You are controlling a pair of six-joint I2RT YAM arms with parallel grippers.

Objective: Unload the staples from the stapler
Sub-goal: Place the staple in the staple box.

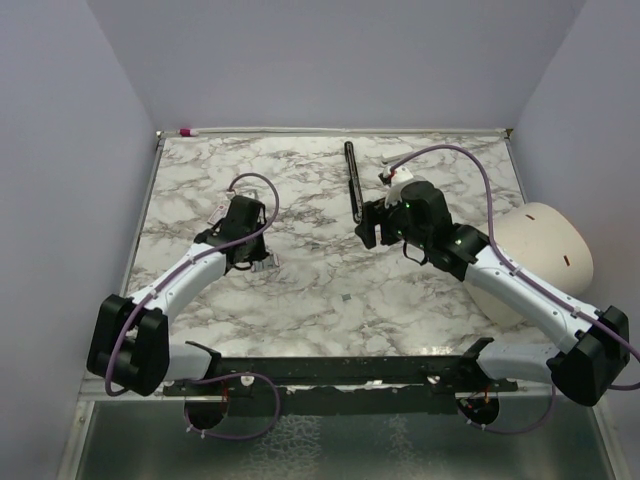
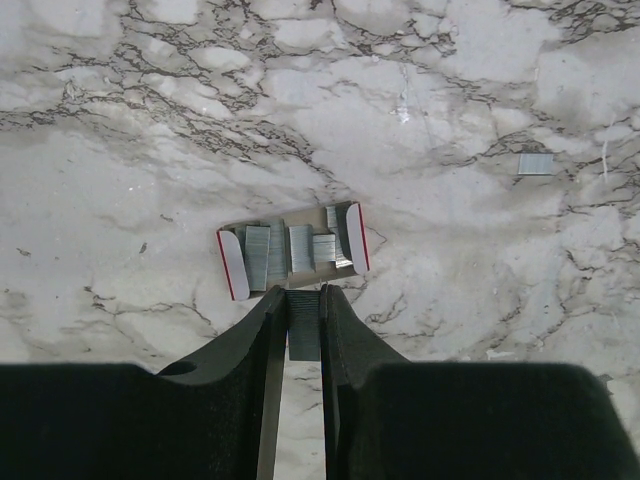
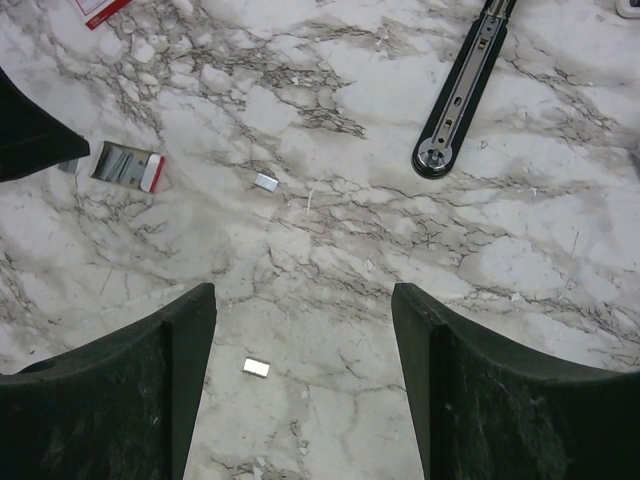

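staples (image 2: 303,335) strip pinched by left gripper (image 2: 304,293) at near edge of open staple box (image 2: 235,265), right gripper (image 3: 302,292) spread wide over marble table (image 3: 330,230)

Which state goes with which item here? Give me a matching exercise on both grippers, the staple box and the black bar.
Items:
1. left gripper
2. right gripper
3. staple box
4. black bar

States:
A. lies flat on the marble table, ahead of the right gripper
B. jaws closed on a staple strip
C. lies open with staples inside, just ahead of the left gripper
D. jaws wide apart, nothing between them

Pairs: 1-B, 2-D, 3-C, 4-A
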